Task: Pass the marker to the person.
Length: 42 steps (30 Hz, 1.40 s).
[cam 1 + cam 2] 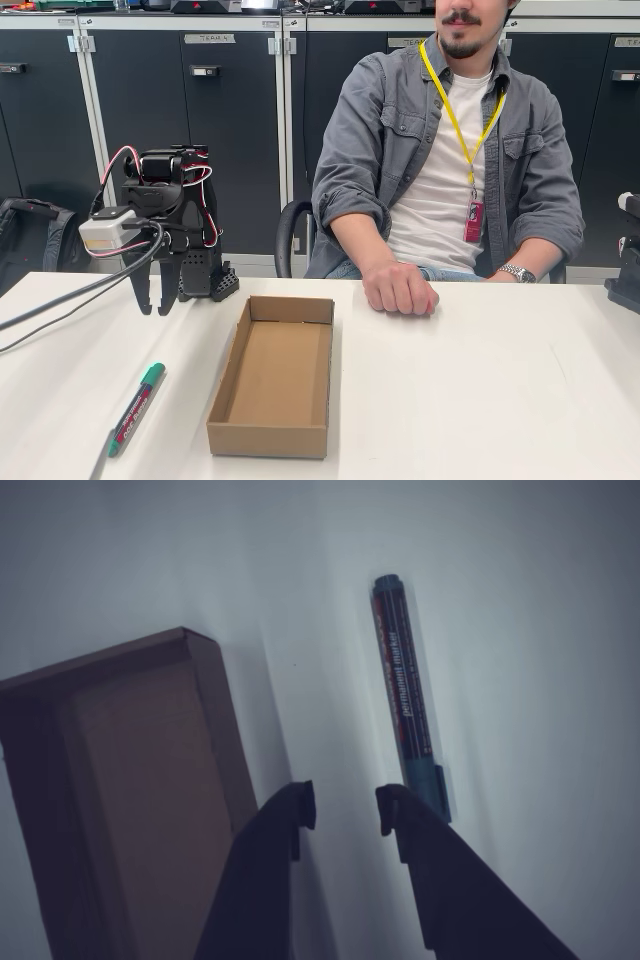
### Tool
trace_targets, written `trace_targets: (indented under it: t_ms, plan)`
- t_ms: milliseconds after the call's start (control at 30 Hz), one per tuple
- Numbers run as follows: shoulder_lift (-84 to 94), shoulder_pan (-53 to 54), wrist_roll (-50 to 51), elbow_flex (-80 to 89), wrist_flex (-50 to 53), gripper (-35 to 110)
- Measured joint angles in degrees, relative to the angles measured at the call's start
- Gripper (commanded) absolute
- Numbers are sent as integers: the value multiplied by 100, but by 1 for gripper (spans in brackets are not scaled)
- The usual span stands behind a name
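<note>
**Marker on table, gripper empty**

Behind the table [500,400] we see the person [450,170], fist resting on it. Cardboard box [275,375] at centre. Gripper [158,290] hangs above the table, jaws apart, holding nothing. Marker [136,408] lies left of the box.

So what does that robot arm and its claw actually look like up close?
The arm is black plastic, blocky, with red, white and black cables looping over it and a small white camera box strapped on its side. The gripper ends in two dark, tapering fingers.
</note>
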Motion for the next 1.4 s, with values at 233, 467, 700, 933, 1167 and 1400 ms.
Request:
trace_targets:
  t_ms: [233, 467, 700, 933, 1167, 1400]
  plan:
    - [-325, 149, 0, 88, -167, 22]
    - [-721, 448, -35, 290, -167, 22]
    - [-1151, 729, -53, 404, -360, 25]
    - [-1758, 817, -53, 299, -633, 30]
    - [-2382, 817, -62, -167, -984, 30]
    - [-2769, 580, -9, -448, -1020, 31]
